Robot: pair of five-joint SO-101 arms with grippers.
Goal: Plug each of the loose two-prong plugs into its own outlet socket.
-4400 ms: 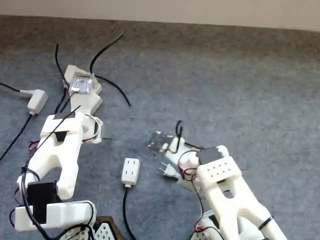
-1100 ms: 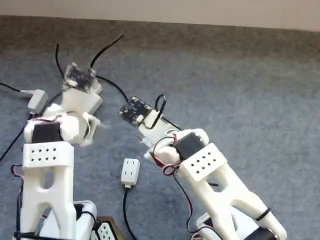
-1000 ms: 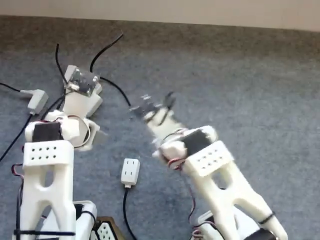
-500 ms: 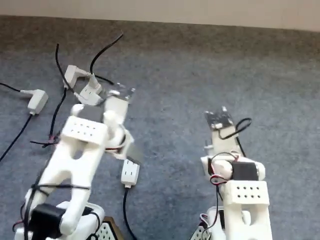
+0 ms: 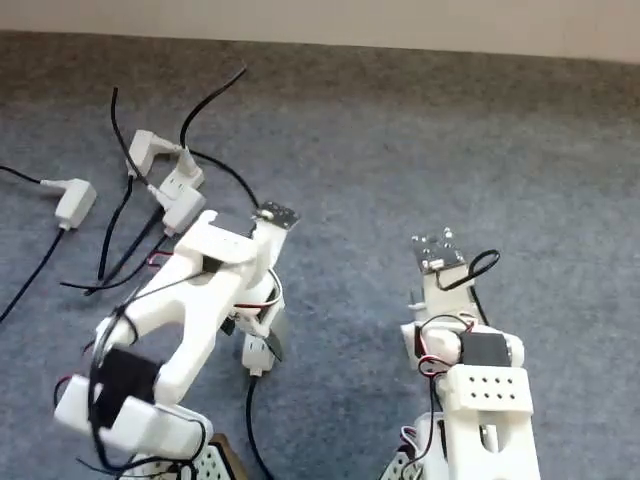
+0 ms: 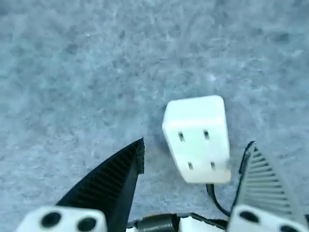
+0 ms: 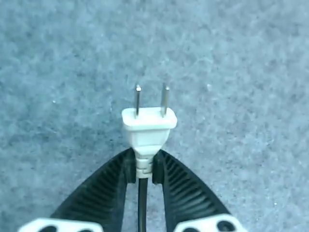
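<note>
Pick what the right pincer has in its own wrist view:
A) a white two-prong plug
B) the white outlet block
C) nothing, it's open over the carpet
A: the right pincer is shut on the neck of the two-prong plug, with both prongs pointing away from it over the carpet.

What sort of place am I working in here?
Probably an indoor robot test setup: a grey carpet-like surface, an outlet socket and a two-prong plug on black cords, and a pale wall behind.
</note>
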